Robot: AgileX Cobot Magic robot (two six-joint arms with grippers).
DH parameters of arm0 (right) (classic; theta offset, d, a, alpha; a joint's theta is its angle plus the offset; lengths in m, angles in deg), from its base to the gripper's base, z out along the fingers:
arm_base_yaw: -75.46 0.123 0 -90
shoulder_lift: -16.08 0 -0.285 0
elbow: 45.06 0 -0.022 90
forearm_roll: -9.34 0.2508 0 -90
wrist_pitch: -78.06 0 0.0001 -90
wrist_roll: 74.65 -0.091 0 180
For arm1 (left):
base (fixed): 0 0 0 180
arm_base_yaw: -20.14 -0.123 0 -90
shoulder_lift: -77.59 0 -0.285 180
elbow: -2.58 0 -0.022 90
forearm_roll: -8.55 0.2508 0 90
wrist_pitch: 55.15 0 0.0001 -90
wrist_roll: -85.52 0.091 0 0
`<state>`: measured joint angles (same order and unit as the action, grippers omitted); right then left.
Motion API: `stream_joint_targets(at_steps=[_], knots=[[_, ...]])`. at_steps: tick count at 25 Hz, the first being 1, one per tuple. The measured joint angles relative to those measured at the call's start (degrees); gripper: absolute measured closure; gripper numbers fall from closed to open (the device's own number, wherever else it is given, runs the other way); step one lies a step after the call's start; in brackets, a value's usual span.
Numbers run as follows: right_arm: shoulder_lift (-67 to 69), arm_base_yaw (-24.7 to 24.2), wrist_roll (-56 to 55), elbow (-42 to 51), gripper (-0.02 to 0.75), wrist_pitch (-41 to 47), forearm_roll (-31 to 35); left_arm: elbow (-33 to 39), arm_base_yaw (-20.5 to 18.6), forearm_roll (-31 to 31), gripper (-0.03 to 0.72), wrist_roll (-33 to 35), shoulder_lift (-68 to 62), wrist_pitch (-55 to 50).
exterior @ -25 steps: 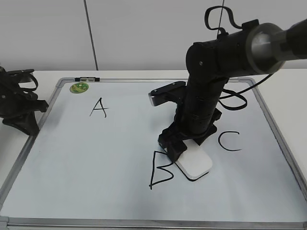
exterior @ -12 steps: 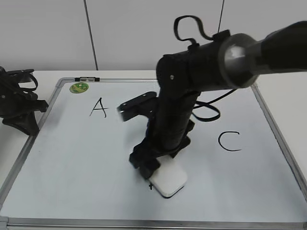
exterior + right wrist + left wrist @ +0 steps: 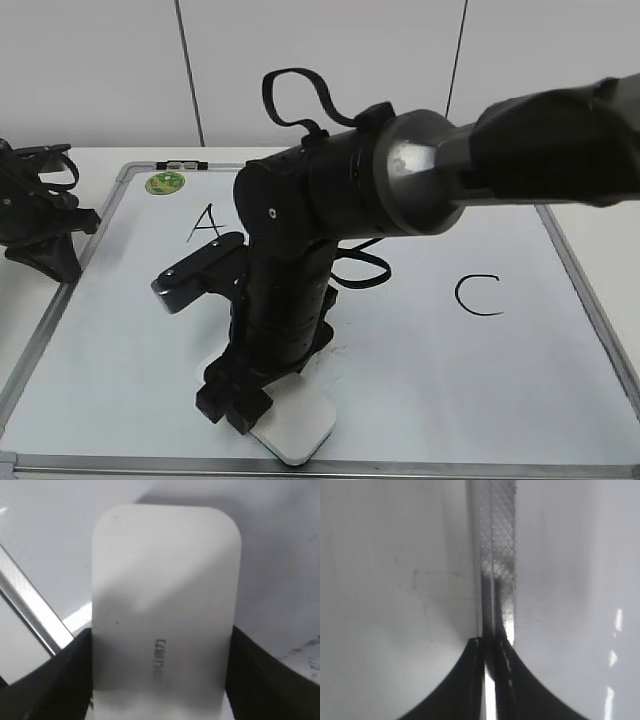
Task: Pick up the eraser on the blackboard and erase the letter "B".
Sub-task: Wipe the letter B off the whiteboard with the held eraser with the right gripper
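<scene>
My right gripper [image 3: 243, 400] is shut on the white eraser [image 3: 296, 428] and presses it flat on the blackboard [image 3: 120, 330] near its front edge. In the right wrist view the eraser [image 3: 165, 580] fills the space between the two black fingers [image 3: 65, 680], grey lettering facing up. No black stroke of the letter "B" shows in any view; the arm covers the middle of the board, and faint grey smears [image 3: 340, 350] lie beside it. My left gripper [image 3: 45, 235] rests shut and empty at the board's left edge.
The black "A" [image 3: 205, 223] and "C" [image 3: 478, 295] are drawn on the board. A round green magnet [image 3: 165, 183] sits at the top left corner. The board's silver frame runs just left of the eraser [image 3: 30, 605] and under the left gripper [image 3: 497, 555].
My right gripper has dragged the eraser from right of the "B" across it, down and left to the board's front edge. The "B" strokes no longer show. The left arm has not moved.
</scene>
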<state>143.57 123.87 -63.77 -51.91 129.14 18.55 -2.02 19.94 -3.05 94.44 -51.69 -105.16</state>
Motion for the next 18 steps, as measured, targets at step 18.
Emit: stream_joint_targets(at_steps=[18], knots=[[0.00, -10.00, -1.51, -0.28, 0.192, 0.07, -7.08, 0.00, 0.00, 0.00, 0.680, -0.12, 0.00, 0.00]])
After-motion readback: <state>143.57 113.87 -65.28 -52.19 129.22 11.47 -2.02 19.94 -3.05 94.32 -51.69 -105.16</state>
